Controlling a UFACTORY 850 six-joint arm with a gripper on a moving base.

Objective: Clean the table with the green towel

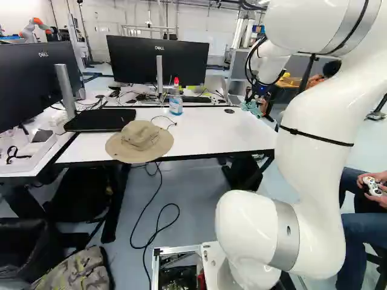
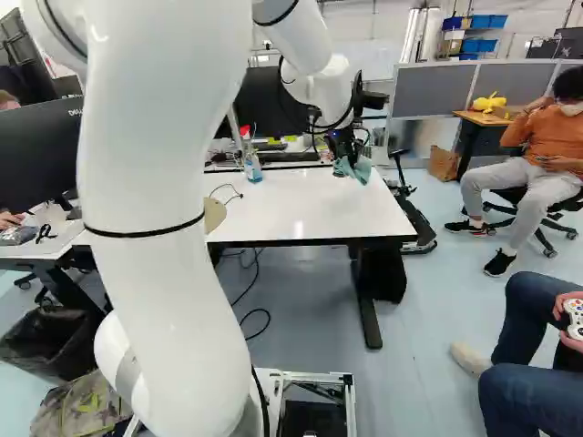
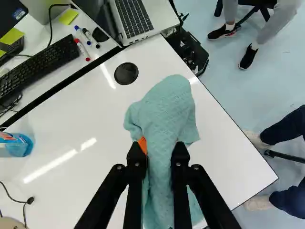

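"So what are we wiping?"

"The white table [image 3: 233, 164]. A brimmed hat [image 1: 139, 142] is lying by its near edge, so a wide sweep is risking a snag there."

"And the green towel [image 3: 167, 107]?"

"It's hanging over the table's far part, right of the spray bottle [image 3: 16, 144] in both base views. Whether its lower folds are touching the top, I'm not managing to tell."

"How's it handling?"

"It's looking light, soft and limp, textured rather than slippery, nothing fragile. It's likely folding under any push, so a thick bunch is giving the best hold, with loose cloth spreading below for wiping."

"And the gripper [image 3: 158, 150]?"

"It's gripping the towel: both fingers are pinching that gathered bunch from two sides, one orange pad [image 3: 142, 144] showing beside the cloth."
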